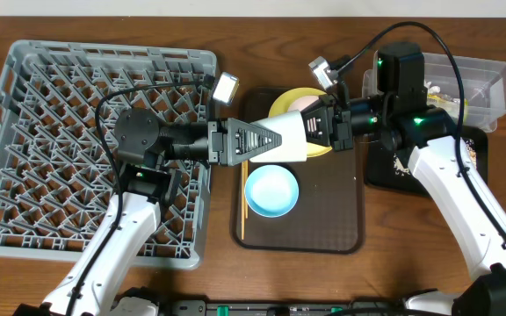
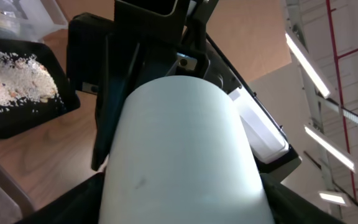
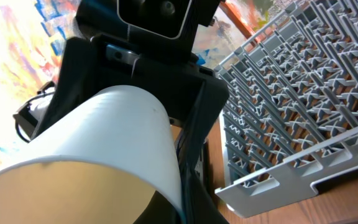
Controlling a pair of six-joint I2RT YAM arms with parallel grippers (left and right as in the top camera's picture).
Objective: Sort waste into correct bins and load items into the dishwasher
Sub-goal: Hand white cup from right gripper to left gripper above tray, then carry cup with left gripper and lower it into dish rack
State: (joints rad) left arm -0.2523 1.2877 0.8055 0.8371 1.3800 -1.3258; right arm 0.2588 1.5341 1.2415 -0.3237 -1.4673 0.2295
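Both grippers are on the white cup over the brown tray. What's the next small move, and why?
Probably open the right gripper and ease it back. The cup hangs above the brown tray with both grippers apparently closed around it, and the left gripper is nearer the dish rack, so it should carry the cup there.

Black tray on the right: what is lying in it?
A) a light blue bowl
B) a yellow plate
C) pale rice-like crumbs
C: the left wrist view shows a scatter of pale rice-like crumbs on the floor of the black tray, with no dish in it.
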